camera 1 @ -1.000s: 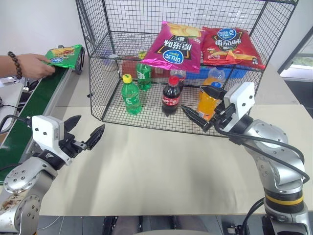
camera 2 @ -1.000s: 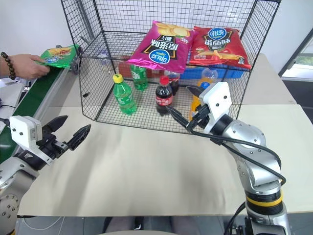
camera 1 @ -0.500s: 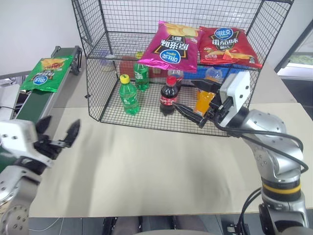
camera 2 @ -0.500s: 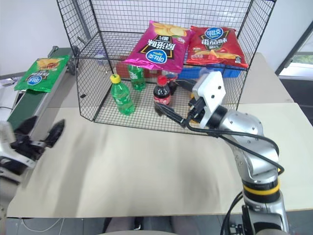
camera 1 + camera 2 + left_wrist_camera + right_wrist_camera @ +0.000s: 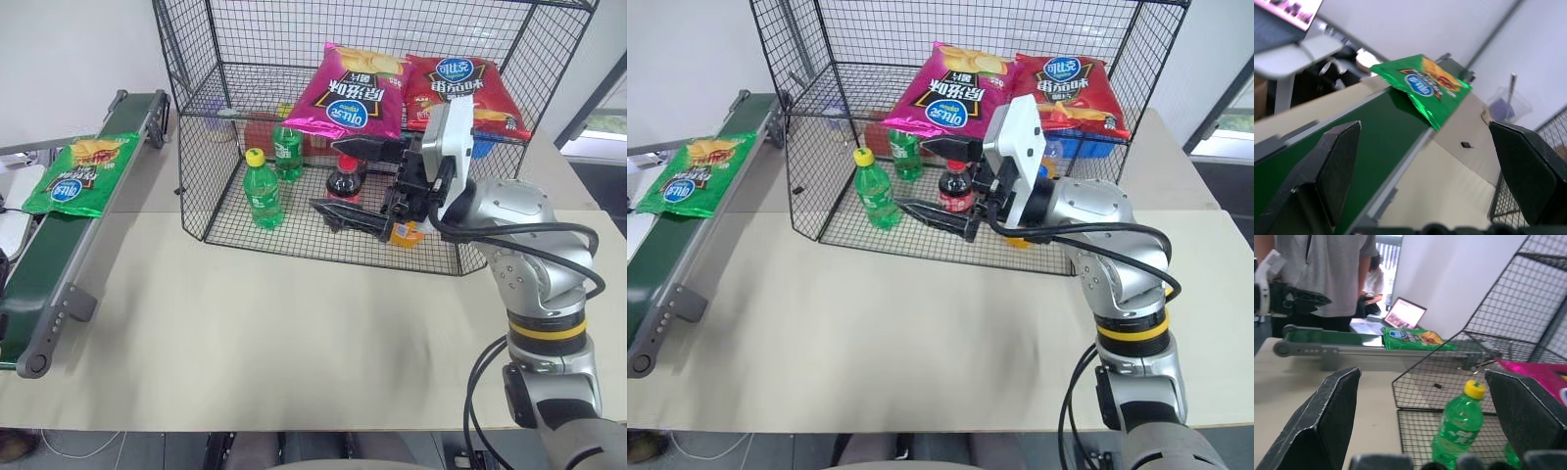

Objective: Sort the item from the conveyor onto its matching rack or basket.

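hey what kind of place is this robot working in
Probably a lab or office mock-up of a shop sorting line: a small conveyor carrying a green crisp bag, a wire rack stocked with snacks and drinks, a laptop behind.

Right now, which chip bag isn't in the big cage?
The green chip bag. It lies on the conveyor, while the magenta bag and red bag sit on the cage's upper shelf.

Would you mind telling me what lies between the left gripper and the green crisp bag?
In the left wrist view, only bare dark green conveyor belt lies between the open left gripper and the green crisp bag.
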Controlling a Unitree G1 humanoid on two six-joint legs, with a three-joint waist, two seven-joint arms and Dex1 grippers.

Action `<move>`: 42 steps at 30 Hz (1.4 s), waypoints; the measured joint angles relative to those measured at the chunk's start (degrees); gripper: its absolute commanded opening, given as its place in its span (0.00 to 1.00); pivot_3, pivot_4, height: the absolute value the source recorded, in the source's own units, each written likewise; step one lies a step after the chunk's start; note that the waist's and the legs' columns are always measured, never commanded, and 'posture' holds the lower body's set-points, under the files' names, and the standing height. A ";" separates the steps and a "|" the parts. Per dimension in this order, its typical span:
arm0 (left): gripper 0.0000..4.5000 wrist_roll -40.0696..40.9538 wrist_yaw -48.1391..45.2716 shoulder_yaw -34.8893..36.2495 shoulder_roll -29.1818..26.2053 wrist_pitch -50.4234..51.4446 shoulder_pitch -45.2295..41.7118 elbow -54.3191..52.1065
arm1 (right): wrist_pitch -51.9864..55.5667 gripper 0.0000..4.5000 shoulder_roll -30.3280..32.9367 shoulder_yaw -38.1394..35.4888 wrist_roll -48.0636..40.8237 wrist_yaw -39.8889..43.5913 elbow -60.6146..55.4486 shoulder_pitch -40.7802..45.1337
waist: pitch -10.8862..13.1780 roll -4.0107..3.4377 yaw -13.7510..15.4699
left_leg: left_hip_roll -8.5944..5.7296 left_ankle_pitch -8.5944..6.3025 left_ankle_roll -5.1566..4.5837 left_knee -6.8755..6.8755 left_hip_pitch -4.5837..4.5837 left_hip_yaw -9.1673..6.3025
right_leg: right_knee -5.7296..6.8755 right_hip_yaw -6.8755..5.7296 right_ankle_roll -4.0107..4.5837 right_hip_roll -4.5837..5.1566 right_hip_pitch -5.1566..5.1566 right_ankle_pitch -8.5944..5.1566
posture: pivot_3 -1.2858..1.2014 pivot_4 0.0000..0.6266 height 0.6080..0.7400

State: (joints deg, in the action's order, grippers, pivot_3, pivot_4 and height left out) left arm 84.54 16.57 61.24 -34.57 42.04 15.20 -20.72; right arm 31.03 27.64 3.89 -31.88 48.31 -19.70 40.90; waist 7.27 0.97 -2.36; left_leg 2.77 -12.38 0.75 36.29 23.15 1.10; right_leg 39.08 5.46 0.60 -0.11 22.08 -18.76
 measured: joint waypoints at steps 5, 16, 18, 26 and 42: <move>1.00 4.93 2.78 0.14 -3.11 0.77 0.48 5.47 | -0.12 0.99 -0.25 0.07 0.05 0.49 0.06 0.18 | 0.00 0.00 -0.04 | -0.02 0.01 0.01 -0.02 -0.01 -0.03 | 0.01 -0.07 0.00 0.08 0.01 0.00 | 0.52 0.24 1.00; 1.00 16.35 2.70 -0.99 -6.44 5.68 2.27 17.33 | -0.47 0.99 -0.53 0.09 0.15 0.12 -0.19 0.17 | 0.00 0.00 -0.07 | -0.06 0.02 0.04 -0.06 -0.01 -0.04 | 0.00 -0.13 0.00 0.14 0.04 0.00 | 0.52 0.24 1.00; 1.00 16.64 2.63 -0.99 -6.48 5.53 1.65 18.63 | -0.47 0.99 -0.52 0.08 0.14 0.04 -0.43 0.17 | 0.00 0.00 -0.06 | -0.06 0.02 0.04 -0.06 -0.01 -0.04 | 0.00 -0.13 0.00 0.16 0.04 0.00 | 0.52 0.24 1.00; 1.00 18.85 1.15 -0.95 -6.78 5.56 0.03 22.34 | 0.15 0.99 -1.37 -0.73 -4.08 0.07 -1.76 0.17 | 0.00 0.00 0.04 | -0.15 0.02 0.05 -0.11 -0.04 -0.04 | 0.00 -0.27 0.00 0.40 0.04 0.00 | 0.52 0.24 1.00; 1.00 18.89 0.71 -0.98 -6.82 5.50 -1.29 23.90 | 1.93 0.99 -0.70 -2.70 -11.67 2.57 -1.94 1.08 | 0.01 -0.01 0.17 | -0.18 0.02 0.05 -0.15 -0.06 -0.04 | 0.00 -0.31 0.00 0.50 0.03 0.00 | 0.52 0.24 1.00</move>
State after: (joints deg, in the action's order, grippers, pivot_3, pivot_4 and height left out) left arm 103.43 17.28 60.26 -41.39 47.54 13.91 3.18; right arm 32.96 26.94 1.20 -43.55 50.88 -21.64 41.98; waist 7.28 0.96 -2.20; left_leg 2.59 -12.36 0.80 36.15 23.09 1.06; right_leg 39.08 5.14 0.60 0.39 22.12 -18.76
